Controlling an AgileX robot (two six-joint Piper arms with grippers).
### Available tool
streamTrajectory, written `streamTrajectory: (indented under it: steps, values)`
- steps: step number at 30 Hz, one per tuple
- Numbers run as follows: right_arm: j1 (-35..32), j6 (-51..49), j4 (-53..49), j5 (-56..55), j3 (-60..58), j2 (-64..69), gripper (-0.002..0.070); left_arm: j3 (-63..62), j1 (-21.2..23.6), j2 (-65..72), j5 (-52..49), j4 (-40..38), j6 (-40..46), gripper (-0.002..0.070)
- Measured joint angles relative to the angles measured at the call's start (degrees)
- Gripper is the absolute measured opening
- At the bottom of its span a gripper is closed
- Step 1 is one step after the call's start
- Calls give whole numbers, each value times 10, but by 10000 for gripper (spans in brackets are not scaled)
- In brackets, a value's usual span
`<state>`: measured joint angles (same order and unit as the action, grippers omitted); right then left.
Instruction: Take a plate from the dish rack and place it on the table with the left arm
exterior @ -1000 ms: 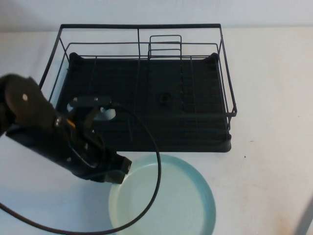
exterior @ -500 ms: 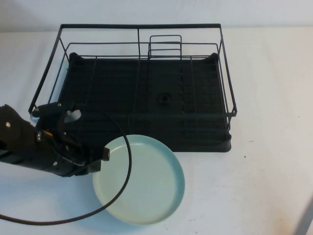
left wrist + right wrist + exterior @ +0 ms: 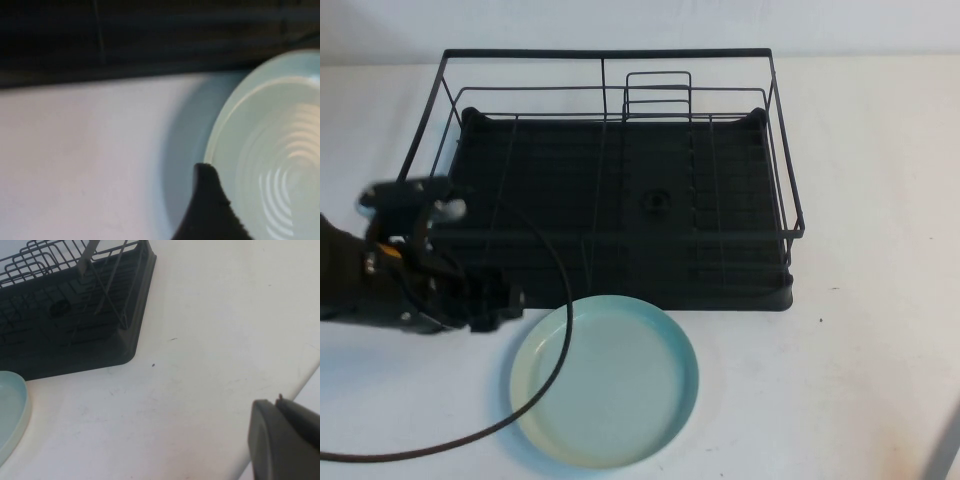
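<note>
Aqua plate (image 3: 605, 380) lies flat on the table (image 3: 860, 380) (left gripper (image 3: 505, 300) just beside, released; right gripper (image 3: 280, 445) unreadable).

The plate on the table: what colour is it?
Plain pale aqua-mint, glossy, no pattern. The plate shows best in the high view.

Bright, even light; blurred left wrist view

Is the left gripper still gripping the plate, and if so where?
No. The left gripper sits just off the plate rim, which lies flat on the table. Right gripper holds nothing.
</note>
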<state>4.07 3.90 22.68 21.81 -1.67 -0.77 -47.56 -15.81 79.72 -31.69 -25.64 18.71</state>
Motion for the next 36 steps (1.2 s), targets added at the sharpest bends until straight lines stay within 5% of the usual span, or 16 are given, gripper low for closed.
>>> streamTrajectory:
  steps: [3,7,10,22,27,36]
  values:
    - [0,0,0,0,0,0,-20,-13,0,-67,3,27,8,312]
    - [0,0,0,0,0,0,-20,-13,0,-191,18,47,37,79]
    - [0,0,0,0,0,0,-20,3,0,-279,18,51,46,22]
    - [0,0,0,0,0,0,-20,68,0,-434,-103,130,38,0]
    - [0,0,0,0,0,0,-20,70,0,-483,-139,236,-120,0]
    - [0,0,10,0,0,0,-20,221,4,-593,64,347,-219,-1]
